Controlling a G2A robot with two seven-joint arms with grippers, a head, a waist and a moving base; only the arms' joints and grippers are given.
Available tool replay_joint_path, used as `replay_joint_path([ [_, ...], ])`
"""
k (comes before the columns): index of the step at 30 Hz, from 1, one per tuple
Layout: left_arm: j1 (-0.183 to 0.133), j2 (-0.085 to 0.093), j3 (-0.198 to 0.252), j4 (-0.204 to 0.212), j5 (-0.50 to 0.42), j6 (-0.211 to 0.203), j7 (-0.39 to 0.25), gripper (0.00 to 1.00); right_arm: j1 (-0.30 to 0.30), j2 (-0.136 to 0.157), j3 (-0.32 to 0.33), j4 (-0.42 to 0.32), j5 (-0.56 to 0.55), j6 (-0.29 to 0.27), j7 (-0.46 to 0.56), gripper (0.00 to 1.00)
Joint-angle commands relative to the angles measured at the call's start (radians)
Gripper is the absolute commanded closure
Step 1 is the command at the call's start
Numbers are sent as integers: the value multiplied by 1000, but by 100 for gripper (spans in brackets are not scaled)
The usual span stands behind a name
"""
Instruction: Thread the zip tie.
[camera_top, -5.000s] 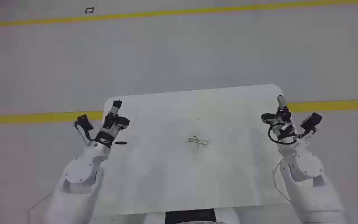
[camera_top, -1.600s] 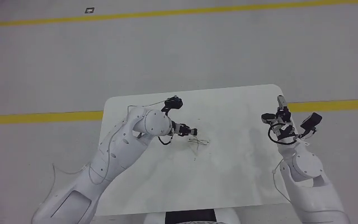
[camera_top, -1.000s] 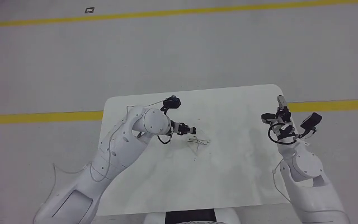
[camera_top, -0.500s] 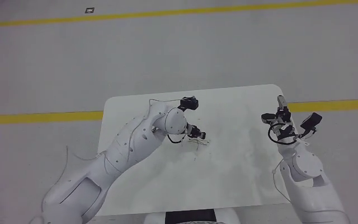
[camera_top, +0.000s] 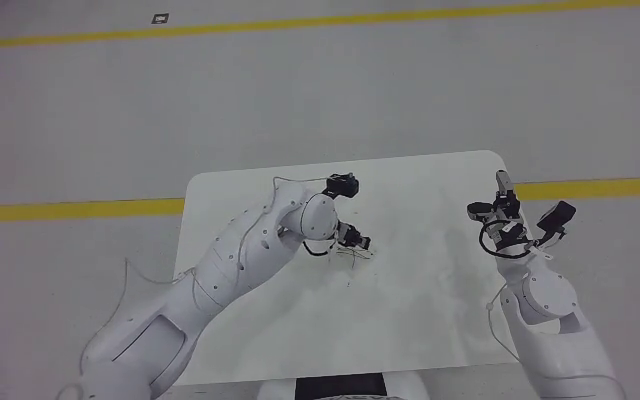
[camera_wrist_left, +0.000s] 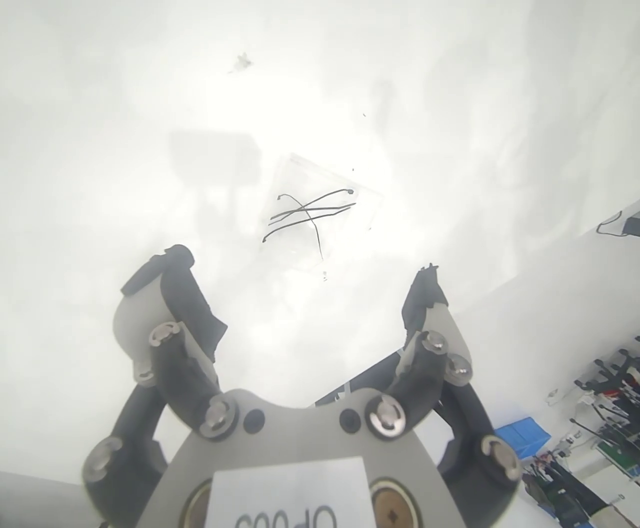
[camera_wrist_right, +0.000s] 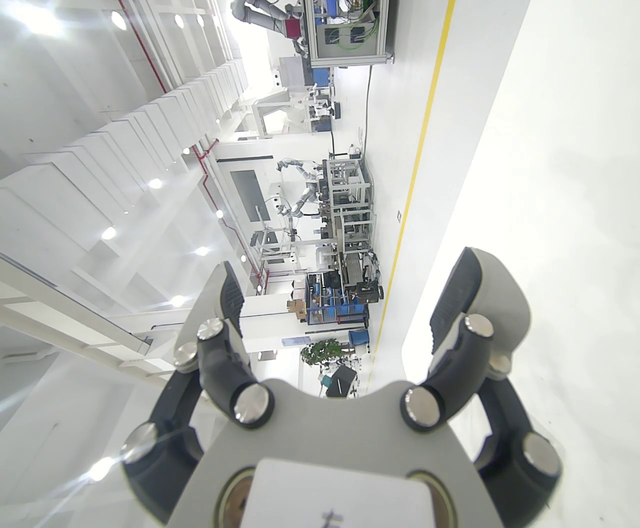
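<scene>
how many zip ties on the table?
4, as far as I can tell: zip ties crossed in one pile on the table, ahead of the open left claw. Overlaps may hide another.

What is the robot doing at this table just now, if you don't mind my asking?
The robot is set up to thread a zip tie. Its left gripper hangs open close to a few thin dark zip ties that lie crossed near the middle of the white table. None has been picked up yet. The right gripper is open and empty at the table's right edge, pointing away from the ties.
</scene>
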Motion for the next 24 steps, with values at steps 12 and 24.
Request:
replay_joint_path([
  [12, -156, -109, 178, 134, 24, 28, -153, 0, 0, 0, 0, 0, 0, 0, 0, 0],
  [24, -117, -108, 154, 159, -33, 20, -80, 0, 0, 0, 0, 0, 0, 0, 0, 0],
])
